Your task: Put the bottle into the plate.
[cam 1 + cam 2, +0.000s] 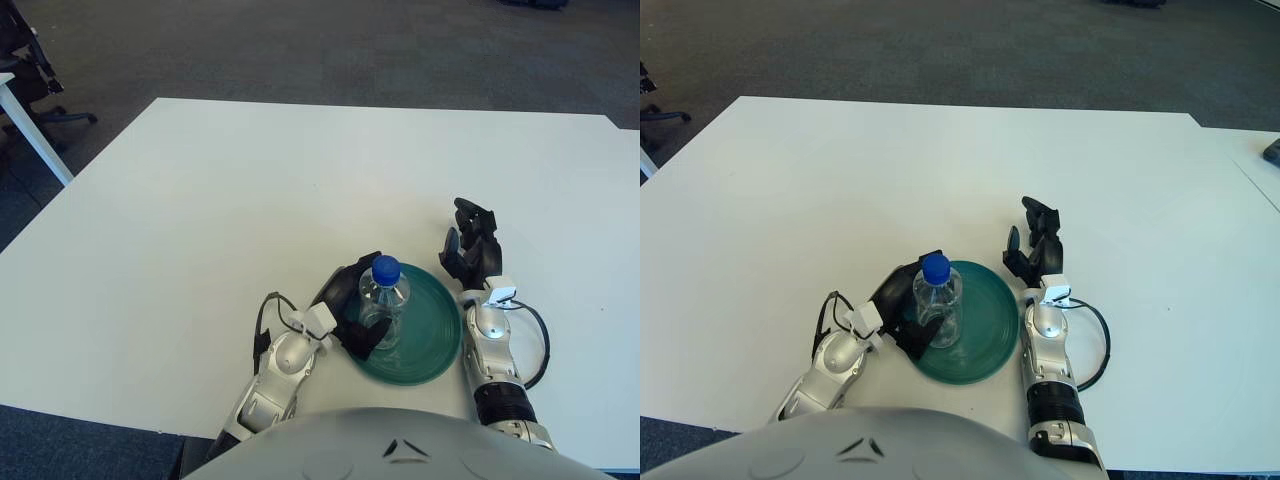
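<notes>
A clear plastic bottle (pixel 383 303) with a blue cap stands upright in a green plate (pixel 435 330) near the front edge of the white table (pixel 250 200). My left hand (pixel 352 308) is at the plate's left rim, its dark fingers curled around the bottle's lower body. My right hand (pixel 470 243) shows just right of the plate, fingers relaxed and holding nothing. In the right eye view the bottle (pixel 938 304) stands in the left part of the plate (pixel 990 325).
A black chair base (pixel 35 95) and a white desk leg (pixel 35 135) stand on the floor at the far left. A small dark object (pixel 1272 150) lies on a neighbouring table at the right. The table's front edge is close below the plate.
</notes>
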### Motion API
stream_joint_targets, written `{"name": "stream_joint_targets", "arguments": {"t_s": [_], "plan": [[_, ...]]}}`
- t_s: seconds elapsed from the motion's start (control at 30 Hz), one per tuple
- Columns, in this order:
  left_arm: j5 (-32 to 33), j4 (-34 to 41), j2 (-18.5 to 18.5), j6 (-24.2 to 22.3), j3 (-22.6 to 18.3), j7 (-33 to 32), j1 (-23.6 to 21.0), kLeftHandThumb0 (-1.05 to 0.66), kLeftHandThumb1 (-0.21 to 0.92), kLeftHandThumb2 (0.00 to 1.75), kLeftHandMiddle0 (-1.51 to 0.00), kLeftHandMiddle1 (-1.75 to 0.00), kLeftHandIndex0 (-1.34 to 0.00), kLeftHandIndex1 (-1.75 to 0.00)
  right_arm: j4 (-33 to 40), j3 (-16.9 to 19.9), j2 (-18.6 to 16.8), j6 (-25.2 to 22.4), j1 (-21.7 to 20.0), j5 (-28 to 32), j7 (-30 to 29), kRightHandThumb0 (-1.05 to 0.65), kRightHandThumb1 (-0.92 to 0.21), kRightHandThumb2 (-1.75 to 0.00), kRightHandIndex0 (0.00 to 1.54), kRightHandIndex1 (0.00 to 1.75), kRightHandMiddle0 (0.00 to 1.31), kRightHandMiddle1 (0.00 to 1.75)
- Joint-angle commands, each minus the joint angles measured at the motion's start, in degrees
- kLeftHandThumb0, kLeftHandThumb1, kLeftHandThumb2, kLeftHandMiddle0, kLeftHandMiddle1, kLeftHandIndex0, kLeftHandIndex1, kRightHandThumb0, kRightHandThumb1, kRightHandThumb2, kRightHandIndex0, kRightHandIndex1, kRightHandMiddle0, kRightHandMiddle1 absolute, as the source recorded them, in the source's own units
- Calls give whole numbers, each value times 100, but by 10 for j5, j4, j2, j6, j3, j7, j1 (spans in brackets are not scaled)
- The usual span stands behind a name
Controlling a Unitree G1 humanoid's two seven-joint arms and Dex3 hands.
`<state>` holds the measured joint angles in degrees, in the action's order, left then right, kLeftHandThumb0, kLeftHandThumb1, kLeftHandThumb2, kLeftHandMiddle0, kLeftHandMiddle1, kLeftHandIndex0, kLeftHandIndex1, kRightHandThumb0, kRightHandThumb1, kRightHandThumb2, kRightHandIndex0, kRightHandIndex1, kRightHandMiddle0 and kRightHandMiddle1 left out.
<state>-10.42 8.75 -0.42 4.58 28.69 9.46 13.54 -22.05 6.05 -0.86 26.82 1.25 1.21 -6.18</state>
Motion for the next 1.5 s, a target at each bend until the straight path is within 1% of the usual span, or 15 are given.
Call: {"name": "stream_joint_targets", "arguments": {"t_s": [0.0,0.23,0.37,0.43,0.47,0.53,0.57,0.63,0.7,0.73,0.83,1.0,1.1,1.23,1.47], "plan": [[-5,-20,-7,1,3,-16,1,-10,26,135,-132,-175,-106,-175,-30,-4,-13,-24,34,-3,-3,-40,-76,-90,51,36,2,101],[-15,-34,-11,16,4,-32,-3,-13,24,138,-135,-175,-110,-175,-25,-6,-11,-22,36,-8,-6,-42,-78,-90,48,35,2,101],[-11,-44,-4,34,2,-23,-12,-15,24,137,-133,-175,-106,-175,-24,-6,-10,-24,37,-9,-7,-42,-78,-90,48,35,2,101],[-8,-50,2,49,3,-15,-18,-19,28,131,-128,-175,-97,-175,-23,-6,-10,-26,37,-11,-9,-42,-78,-90,47,35,2,101],[-6,-54,5,56,4,-10,-21,-28,35,124,-112,-175,-79,-175,-23,-6,-9,-27,37,-12,-10,-42,-78,-90,48,35,2,101],[0,-60,9,66,3,-1,-24,-35,41,117,-96,-175,-64,-175,-22,-6,-9,-30,37,-14,-11,-42,-78,-90,48,35,2,101],[4,-63,11,69,2,4,-25,-43,45,109,-79,-170,-52,-170,-21,-6,-9,-30,37,-14,-12,-43,-78,-90,47,35,2,101],[8,-67,13,75,0,9,-27,-62,60,77,-38,-159,-24,-159,-20,-7,-8,-32,37,-15,-13,-44,-79,-89,47,35,1,100],[10,-65,18,74,1,15,-23,-69,66,65,-24,-155,-14,-155,-19,-7,-8,-33,37,-16,-14,-44,-79,-89,47,35,1,99],[10,-60,24,69,2,23,-21,-76,70,55,-19,-146,-9,-139,-18,-7,-8,-33,38,-18,-16,-45,-80,-87,47,35,1,99],[9,-50,34,58,4,34,-18,-93,81,32,-11,-116,-3,-93,-18,-8,-8,-33,39,-22,-19,-47,-82,-84,47,35,1,98],[6,-40,38,46,0,37,-22,-103,90,14,-6,-78,0,-51,-25,-7,-6,-31,36,-25,-19,-49,-84,-81,48,36,1,97],[6,-38,39,48,-1,36,-23,-104,91,13,-6,-54,0,-36,-29,-7,-5,-29,34,-26,-17,-51,-86,-77,48,36,1,97],[6,-60,51,88,-10,37,-28,-105,92,16,-6,-27,0,-22,-34,-8,-2,-24,33,-27,-15,-55,-90,-71,46,33,0,95],[-4,-89,56,132,-14,28,-39,-105,92,24,-2,-8,0,-12,-41,-8,1,-18,32,-27,-13,-56,-92,-69,45,31,0,93]]}}
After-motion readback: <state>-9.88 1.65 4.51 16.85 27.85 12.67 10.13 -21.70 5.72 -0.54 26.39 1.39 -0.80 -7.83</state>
